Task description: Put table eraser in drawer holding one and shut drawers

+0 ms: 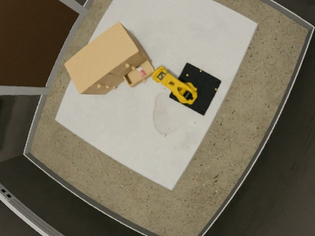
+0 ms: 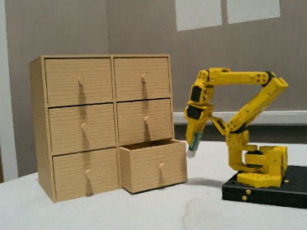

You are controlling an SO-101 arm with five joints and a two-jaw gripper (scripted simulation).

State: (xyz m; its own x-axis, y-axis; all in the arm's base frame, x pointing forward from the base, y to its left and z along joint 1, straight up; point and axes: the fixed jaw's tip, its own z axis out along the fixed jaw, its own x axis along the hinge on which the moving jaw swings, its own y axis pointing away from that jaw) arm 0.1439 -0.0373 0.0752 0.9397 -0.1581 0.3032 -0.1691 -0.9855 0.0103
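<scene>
A tan chest with six drawers (image 2: 109,122) stands on the white mat; it also shows from above (image 1: 106,62). Its bottom right drawer (image 2: 153,164) (image 1: 139,74) is pulled out and open. A small pink and white eraser (image 1: 141,73) lies inside it. My gripper (image 2: 193,147) points down and is shut on a green and white eraser (image 2: 194,144). It hangs just right of the open drawer's front corner, about level with the rim. From above, the gripper (image 1: 157,74) sits just off the drawer's front end.
The arm's black base (image 2: 266,187) stands right of the chest, also seen from above (image 1: 196,87). The other five drawers are shut. A raised grey border (image 1: 271,123) frames the sandy table around the mat.
</scene>
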